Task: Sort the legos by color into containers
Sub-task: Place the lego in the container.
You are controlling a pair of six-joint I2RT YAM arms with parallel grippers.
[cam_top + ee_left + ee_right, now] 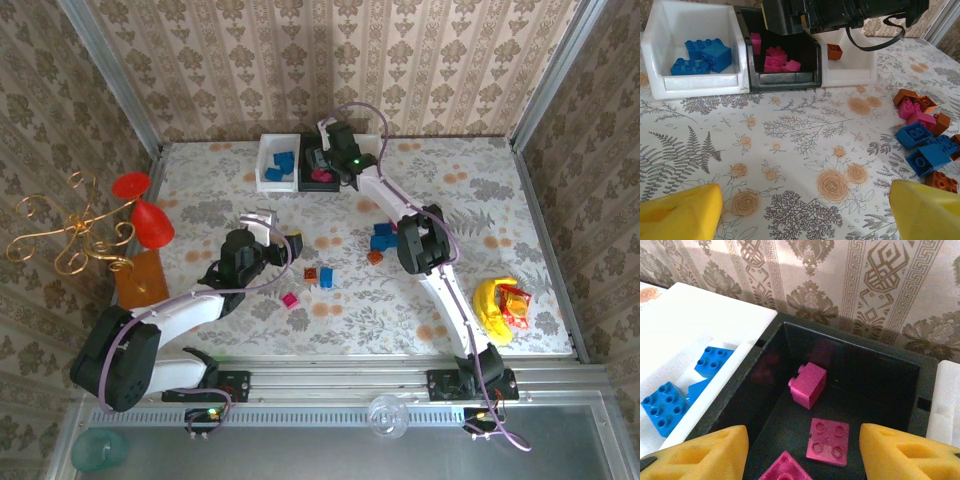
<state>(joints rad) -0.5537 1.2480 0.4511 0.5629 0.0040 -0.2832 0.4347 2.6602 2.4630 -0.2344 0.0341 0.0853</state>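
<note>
- Over the black bin (850,365), right jaws hang wide apart and empty, with four magenta legos (808,384) lying inside.
- Left jaws are wide too, above the bare surface (790,150).
- Left white bin (695,87): three blue legos (715,55).
- Right white bin (852,75): one orange brick (834,51).
- Loose pile (920,135) sits well apart from the bins.

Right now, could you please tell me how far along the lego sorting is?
Done: blue bricks lie in the left white bin, pink bricks in the black bin, and one orange-brown brick in the right white bin. In hand: nothing. The right gripper hangs open over the black bin, and the left gripper is open above the table. Left: loose bricks of all three colors on the table.
</note>
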